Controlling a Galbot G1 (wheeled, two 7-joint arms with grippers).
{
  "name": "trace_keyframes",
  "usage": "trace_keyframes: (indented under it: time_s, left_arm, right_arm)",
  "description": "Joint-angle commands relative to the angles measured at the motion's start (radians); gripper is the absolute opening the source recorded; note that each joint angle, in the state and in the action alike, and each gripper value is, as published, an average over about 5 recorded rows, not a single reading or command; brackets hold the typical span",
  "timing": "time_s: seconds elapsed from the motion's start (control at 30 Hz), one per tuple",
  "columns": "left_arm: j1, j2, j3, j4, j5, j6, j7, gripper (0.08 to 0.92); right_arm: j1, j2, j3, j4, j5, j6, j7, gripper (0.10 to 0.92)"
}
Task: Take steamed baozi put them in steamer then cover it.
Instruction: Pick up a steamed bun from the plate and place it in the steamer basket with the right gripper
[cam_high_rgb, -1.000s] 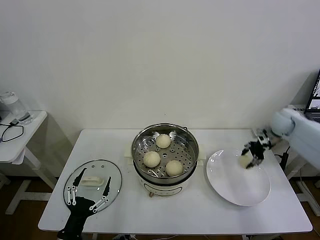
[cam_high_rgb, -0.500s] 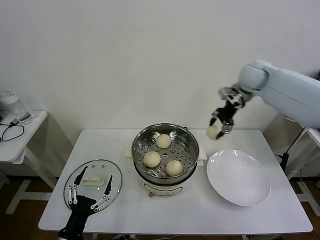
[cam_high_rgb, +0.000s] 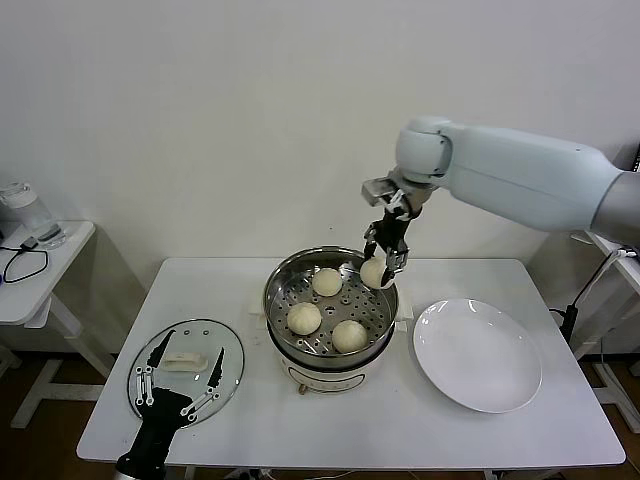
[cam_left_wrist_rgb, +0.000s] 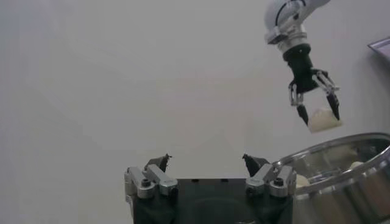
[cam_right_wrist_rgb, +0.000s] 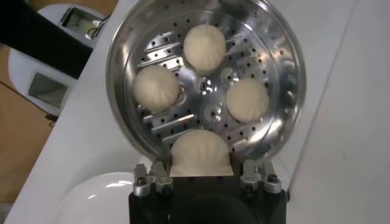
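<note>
Sitting in steamer: three baozi.

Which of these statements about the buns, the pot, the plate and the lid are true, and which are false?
1. Three buns lie on the tray of the pot. True.
2. The right pincer holds a fourth bun above the pot. True.
3. One bun lies on the white plate. False: the plate is bare.
4. The glass lid covers the pot. False: it lies on the table, left of the pot.
5. The left pincer grips the lid. False: it is open over it.
</note>
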Motion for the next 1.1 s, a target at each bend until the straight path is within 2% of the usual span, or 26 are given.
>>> trace_keyframes:
  time_s: [0.03, 0.83, 0.97, 1.1]
  left_arm:
    - [0.002, 0.0, -0.004, 0.003, 0.0, -0.003, -0.001, 0.823]
    - [0.007, -0.004, -0.012, 0.006, -0.005, -0.009, -0.001, 0.823]
    - [0.007, -0.005, -0.014, 0.007, -0.004, -0.008, -0.001, 0.823]
    - [0.011, -0.005, -0.015, 0.002, -0.004, -0.001, -0.001, 0.823]
  right_arm:
    - [-0.056, 0.084, -0.043, -0.018, -0.025, -0.012, 0.028, 0.654]
    - [-0.128, 0.09, -0.037, -0.063, -0.099, -0.002, 0.064, 0.66]
    - [-0.134, 0.086, -0.026, -0.061, -0.102, -0.003, 0.072, 0.694]
    - [-0.133, 0.078, -0.013, -0.052, -0.11, -0.002, 0.076, 0.779]
